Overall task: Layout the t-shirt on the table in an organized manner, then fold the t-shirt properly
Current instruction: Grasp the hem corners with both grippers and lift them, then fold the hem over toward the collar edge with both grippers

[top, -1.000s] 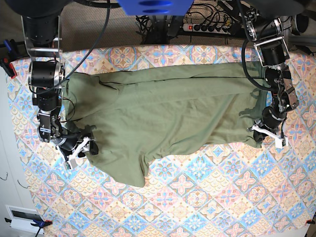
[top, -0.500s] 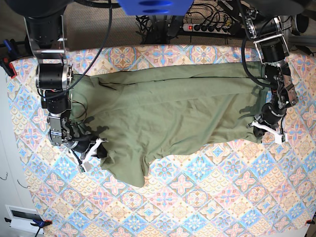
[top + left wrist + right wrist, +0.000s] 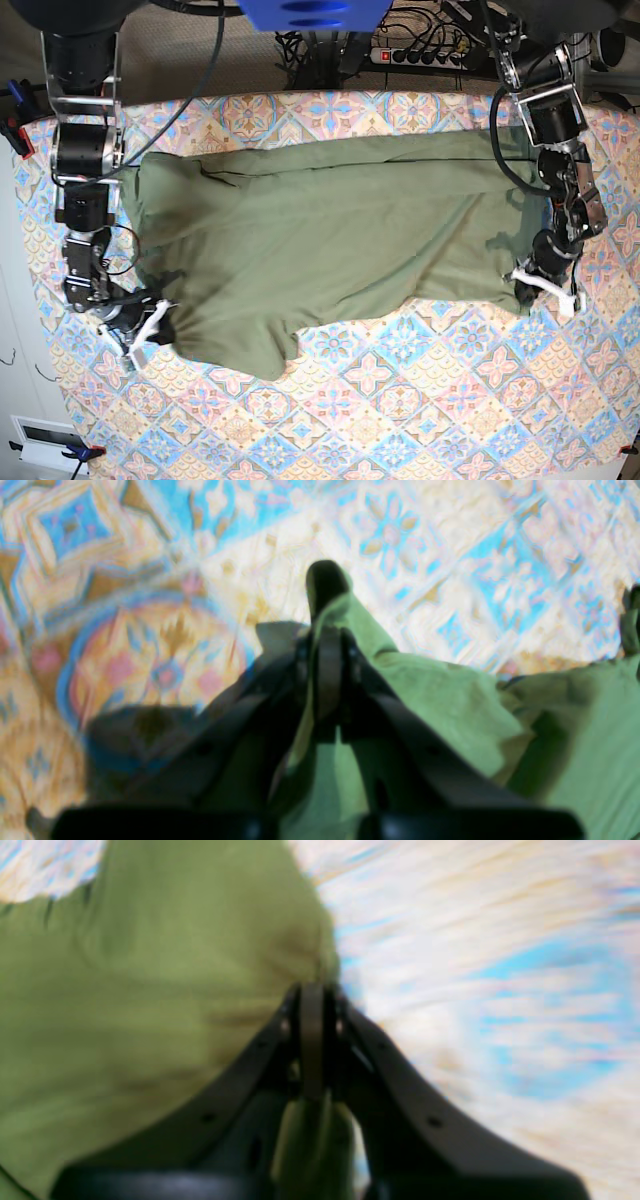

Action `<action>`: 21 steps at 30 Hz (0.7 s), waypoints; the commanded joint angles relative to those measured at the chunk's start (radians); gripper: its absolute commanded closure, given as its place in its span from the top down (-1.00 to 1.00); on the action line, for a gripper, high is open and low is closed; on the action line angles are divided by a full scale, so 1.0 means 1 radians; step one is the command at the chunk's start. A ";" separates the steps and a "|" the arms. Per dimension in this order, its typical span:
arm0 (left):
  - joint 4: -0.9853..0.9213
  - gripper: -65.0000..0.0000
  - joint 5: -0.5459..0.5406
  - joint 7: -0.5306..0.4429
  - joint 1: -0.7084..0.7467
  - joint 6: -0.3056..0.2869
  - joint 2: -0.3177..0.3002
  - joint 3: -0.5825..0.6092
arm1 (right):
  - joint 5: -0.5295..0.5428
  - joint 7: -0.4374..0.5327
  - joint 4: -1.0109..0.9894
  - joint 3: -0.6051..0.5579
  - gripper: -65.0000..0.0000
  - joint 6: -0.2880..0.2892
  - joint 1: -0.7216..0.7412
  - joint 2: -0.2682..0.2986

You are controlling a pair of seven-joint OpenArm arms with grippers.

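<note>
The t-shirt [image 3: 320, 250] lies spread across the far half of the table [image 3: 420, 400], bunched and creased, its near edge sagging into a rounded lobe between the 2 arms. Each end of that edge is caught in a gripper.

The right gripper [image 3: 150, 325] has its jaws clamped fully together on a corner of the cloth; in its wrist view [image 3: 312, 1040] the green fabric fills everything to one side of the jaws and a pinched tuft pokes out behind them, with bare tablecloth on the other side. The left gripper [image 3: 545, 285] is likewise closed tight on the opposite corner; its wrist view [image 3: 327, 645] shows a fold of cloth standing up just past the tips and draping off to one side.

Risks, as I judge them: both holds look like thin pinches near the very edge, so a hard outward pull could slip a corner free and let it fall in a heap. If the 2 arms draw apart unevenly, the shirt would skew rather than flatten. The slack lobe between the jaws could tuck under itself, and the tablecloth might get dragged along.

Both arms reach down from the far edge, forearms dropped low, wrists bent toward the table, the grippers well apart at the garment's 2 ends.
</note>
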 commanded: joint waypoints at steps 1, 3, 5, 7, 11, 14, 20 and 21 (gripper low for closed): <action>0.017 -1.00 -0.011 -0.032 -0.043 -0.007 -0.014 -0.002 | 0.012 0.008 0.037 0.002 -0.98 0.004 0.000 -0.002; 0.014 -1.00 -0.009 -0.032 -0.074 -0.007 -0.005 0.032 | 0.014 0.002 0.071 0.002 -0.98 0.004 -0.025 0.001; -0.006 -1.00 -0.009 -0.032 -0.101 -0.007 -0.005 0.070 | 0.014 -0.018 0.091 0.011 -0.98 0.004 -0.036 0.007; -0.045 -1.00 -0.011 -0.032 -0.135 -0.007 -0.005 0.101 | 0.012 -0.044 0.112 0.059 -0.98 0.004 -0.037 0.024; -0.086 -1.00 -0.011 -0.032 -0.172 -0.007 -0.005 0.123 | 0.010 -0.087 0.140 0.155 -0.98 0.004 -0.065 0.025; -0.085 -1.00 -0.011 -0.032 -0.169 -0.007 -0.005 0.120 | 0.007 -0.121 0.164 0.209 -0.98 0.004 -0.074 0.027; -0.081 -1.00 -0.020 -0.032 -0.140 -0.007 -0.031 0.103 | 0.007 -0.171 0.293 0.246 -0.98 0.004 -0.155 0.045; -0.081 -1.00 -0.020 -0.032 -0.135 -0.007 -0.036 0.089 | 0.007 -0.179 0.315 0.246 -0.98 0.004 -0.169 0.045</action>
